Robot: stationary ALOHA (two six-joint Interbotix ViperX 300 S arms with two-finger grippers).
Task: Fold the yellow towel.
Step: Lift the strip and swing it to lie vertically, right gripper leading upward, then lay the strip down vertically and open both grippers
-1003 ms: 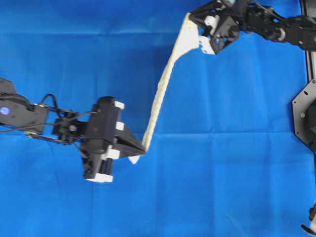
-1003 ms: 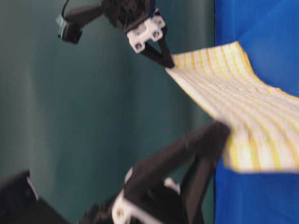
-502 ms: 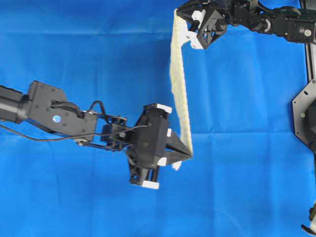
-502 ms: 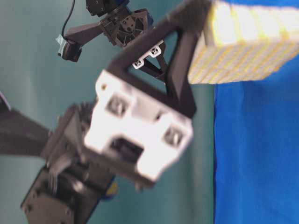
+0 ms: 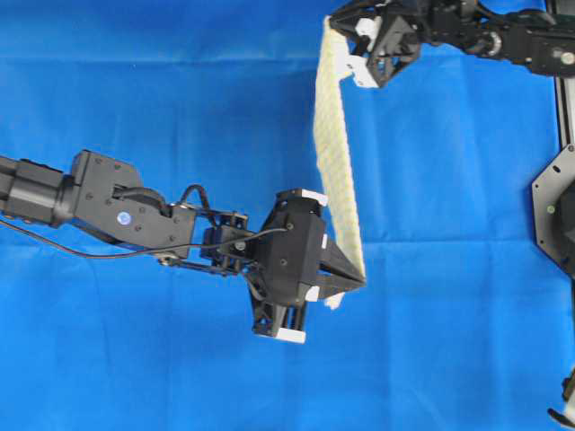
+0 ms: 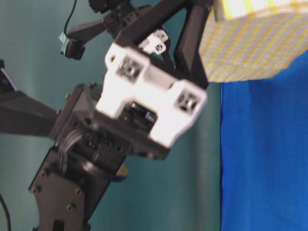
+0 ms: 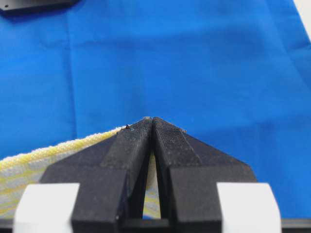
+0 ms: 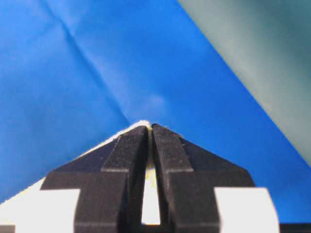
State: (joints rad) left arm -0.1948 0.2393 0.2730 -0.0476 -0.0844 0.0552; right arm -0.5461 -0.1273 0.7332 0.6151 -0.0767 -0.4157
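Note:
The yellow towel (image 5: 334, 148), white with fine yellow checks, hangs stretched in the air between both grippers, seen edge-on from overhead. My left gripper (image 5: 361, 280) is shut on its near corner; in the left wrist view the towel (image 7: 29, 160) trails left from the pinched jaws (image 7: 151, 119). My right gripper (image 5: 334, 21) is shut on the far corner at the top of the overhead view; the right wrist view shows cloth (image 8: 29, 206) between its closed fingertips (image 8: 149, 126). At table level the towel (image 6: 255, 48) hangs at the top right, behind the left gripper's body.
A large plain blue cloth (image 5: 144, 108) covers the table under both arms. A black metal frame (image 5: 559, 206) stands at the right edge. The left arm (image 5: 126, 215) reaches across from the left side. A teal wall (image 6: 38, 72) backs the table-level view.
The left gripper has carried its towel corner rightward across the table, by now slowing. The right gripper shifted slightly left and up. The towel has gone from slanted to nearly vertical.

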